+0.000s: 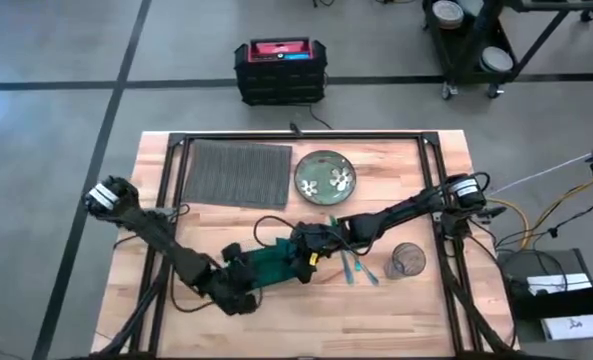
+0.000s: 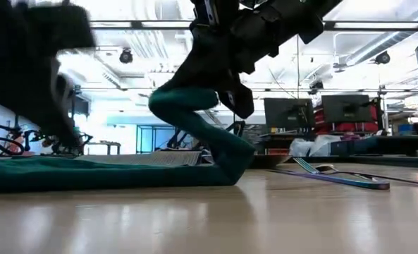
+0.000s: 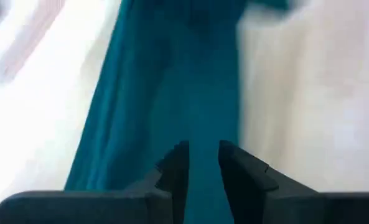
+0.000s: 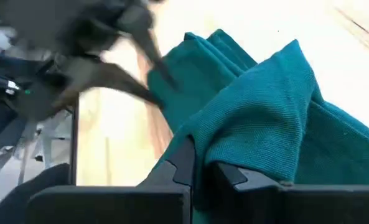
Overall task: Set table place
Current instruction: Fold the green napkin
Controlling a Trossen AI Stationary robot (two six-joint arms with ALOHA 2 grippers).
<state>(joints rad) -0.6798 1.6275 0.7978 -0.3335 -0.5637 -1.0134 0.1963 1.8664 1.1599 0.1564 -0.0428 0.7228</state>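
Green napkin (image 1: 274, 262) lifted at one end above butcher-block counter (image 1: 396, 310).
Right end effector (image 4: 200, 168) clamped on raised fold; left end effector (image 3: 203, 163) narrowly open, hovering over cloth; grey placemat (image 1: 236, 172) well apart, beside plate (image 1: 324, 175).

Matt knitted green cloth napkin (image 4: 265, 106) on smooth, faintly glossy light-wood table (image 1: 416, 310); ribbed woven placemat (image 1: 237, 172).

The table (image 1: 416, 310) was a big light-wood butcher-block top made of jointed planks, with a black frame rail running around it. The place (image 1: 238, 172) was a dark grey ribbed placemat, rectangular, lying flat near the table's far edge, just left of center, sitting square to the edges.
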